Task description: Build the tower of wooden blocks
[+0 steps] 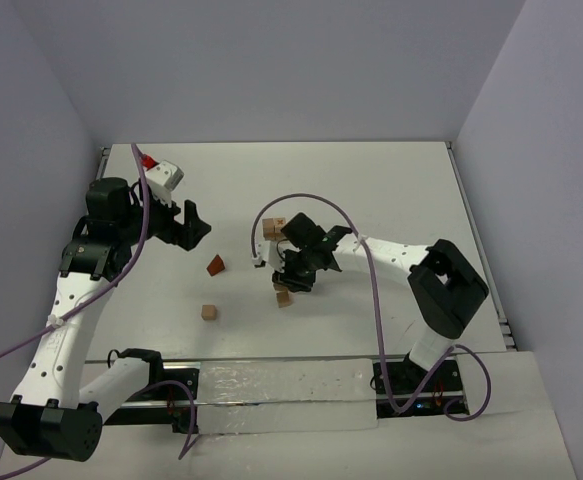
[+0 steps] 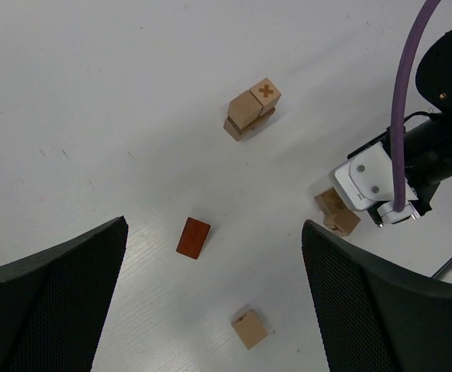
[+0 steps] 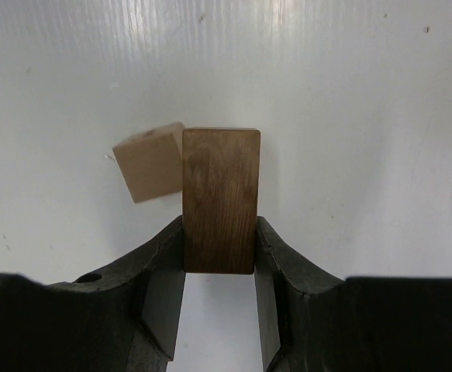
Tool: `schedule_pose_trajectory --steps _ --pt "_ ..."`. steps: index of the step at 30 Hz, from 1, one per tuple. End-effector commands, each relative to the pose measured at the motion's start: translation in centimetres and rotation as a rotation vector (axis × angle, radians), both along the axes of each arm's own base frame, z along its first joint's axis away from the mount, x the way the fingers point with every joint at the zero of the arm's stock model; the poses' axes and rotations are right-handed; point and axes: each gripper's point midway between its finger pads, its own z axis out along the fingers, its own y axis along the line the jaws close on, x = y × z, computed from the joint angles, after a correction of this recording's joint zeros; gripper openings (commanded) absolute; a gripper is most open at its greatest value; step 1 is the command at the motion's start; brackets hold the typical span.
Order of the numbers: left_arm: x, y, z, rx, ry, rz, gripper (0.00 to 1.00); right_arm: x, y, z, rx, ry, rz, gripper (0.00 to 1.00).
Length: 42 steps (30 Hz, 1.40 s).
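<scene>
The right claw (image 3: 220,229) was pinching a brown rectangular block (image 3: 220,178) between its fingers, above the white table (image 3: 350,93). A tan cube (image 3: 150,161) sat tilted just left of that block, seemingly touching it. The left claw (image 1: 195,222) hung spread wide, holding nothing. Ahead of it, between its fingers, lay the reddish-brown wedge (image 2: 193,236). Nearer to it lay a lone cube (image 2: 250,328). Farther out stood the small stack of cubes (image 2: 245,116), one marked with a cross.
</scene>
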Motion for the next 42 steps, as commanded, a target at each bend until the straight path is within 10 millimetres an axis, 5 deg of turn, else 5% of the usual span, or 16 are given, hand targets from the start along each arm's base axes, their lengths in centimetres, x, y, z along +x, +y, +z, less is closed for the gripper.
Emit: schedule_pose_trajectory --steps 1,8,19,32,42 --pt "-0.3 -0.3 1.2 -0.01 -0.035 -0.035 0.99 1.3 -0.8 1.5 -0.004 -0.052 0.096 0.01" --pt "-0.4 -0.3 1.1 -0.003 -0.038 -0.041 0.99 3.7 -5.0 -0.4 -0.056 -0.048 0.057 0.02" --pt "-0.3 -0.3 1.2 0.005 -0.037 -0.052 0.99 5.8 -4.3 -2.9 -0.098 -0.024 0.069 0.07" --pt "-0.3 -0.6 1.0 0.005 -0.032 -0.072 0.99 6.4 -3.7 -2.2 -0.095 -0.015 0.067 0.7" --pt "-0.4 -0.8 1.1 0.002 -0.03 -0.084 0.99 6.7 -2.5 -0.7 -0.058 -0.005 0.094 0.7"
